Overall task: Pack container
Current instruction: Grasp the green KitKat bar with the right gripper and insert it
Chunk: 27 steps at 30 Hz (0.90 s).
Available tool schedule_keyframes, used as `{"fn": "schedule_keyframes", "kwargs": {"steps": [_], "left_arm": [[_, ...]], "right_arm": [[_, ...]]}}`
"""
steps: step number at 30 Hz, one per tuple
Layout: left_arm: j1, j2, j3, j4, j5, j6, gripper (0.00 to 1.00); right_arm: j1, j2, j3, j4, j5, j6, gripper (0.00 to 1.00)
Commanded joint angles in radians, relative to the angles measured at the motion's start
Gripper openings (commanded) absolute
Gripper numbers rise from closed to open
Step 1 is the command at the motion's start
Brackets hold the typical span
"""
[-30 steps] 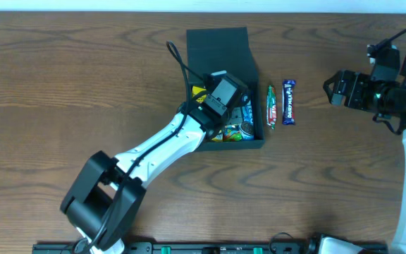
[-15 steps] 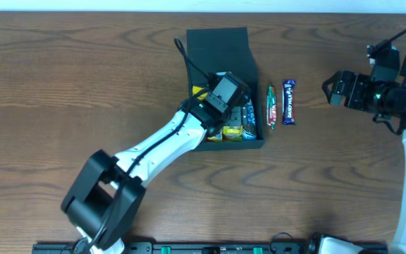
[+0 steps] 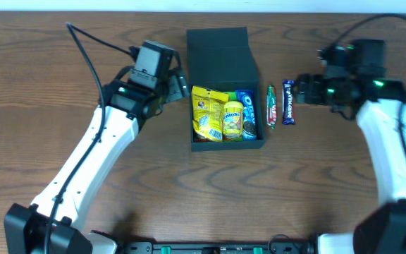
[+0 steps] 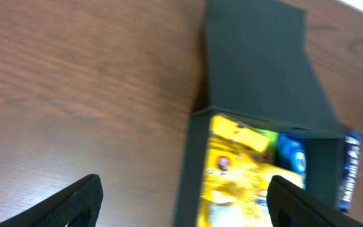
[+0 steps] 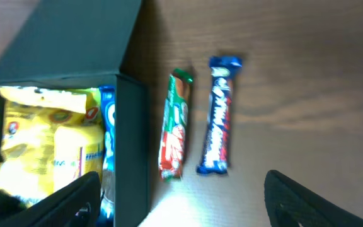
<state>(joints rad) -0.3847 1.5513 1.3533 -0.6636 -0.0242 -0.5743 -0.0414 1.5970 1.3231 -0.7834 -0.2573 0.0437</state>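
The dark green container stands mid-table with its flap lid open toward the back. Inside lie yellow snack packets and a blue Oreo packet. A green-red bar and a blue Dairy Milk bar lie on the table right of it. My left gripper is open and empty, left of the container's back corner. My right gripper is open and empty, just right of the blue bar. The right wrist view shows both bars and the container wall.
The brown wooden table runs past the container on all sides. A black cable loops off the left arm. A dark rail lies along the front edge.
My left gripper has pulled out of the container and moved up-left, leaving the packets inside in plain view. My right gripper has swung left toward the two bars.
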Motion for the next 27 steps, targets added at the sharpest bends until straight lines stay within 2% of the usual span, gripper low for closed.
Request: {"fn": "schedule_keyframes", "kwargs": {"steps": [1, 4, 9, 22, 25, 27], "left_arm": [[0.020, 0.006, 0.007, -0.023, -0.001, 0.039, 0.85], [0.020, 0.006, 0.007, -0.042, -0.001, 0.055, 0.85], [0.020, 0.006, 0.007, -0.054, -0.002, 0.071, 0.85], [0.020, 0.006, 0.007, -0.047, -0.002, 0.073, 0.86], [0.020, 0.006, 0.007, -0.047, -0.002, 0.073, 0.86], [0.020, 0.006, 0.007, -0.047, -0.002, 0.073, 0.86]], "right_arm": [[0.061, 0.085, -0.006, 0.040, 0.088, 0.011, 0.80], [0.090, 0.214, -0.006, 0.102, 0.132, 0.038, 0.72], [0.094, 0.332, -0.006, 0.160, 0.111, 0.052, 0.61], [0.185, 0.437, -0.006, 0.220, 0.175, 0.025, 0.58], [0.185, 0.459, -0.006, 0.216, 0.183, 0.030, 0.51], [0.185, 0.459, -0.006, 0.216, 0.183, 0.030, 0.41]]}}
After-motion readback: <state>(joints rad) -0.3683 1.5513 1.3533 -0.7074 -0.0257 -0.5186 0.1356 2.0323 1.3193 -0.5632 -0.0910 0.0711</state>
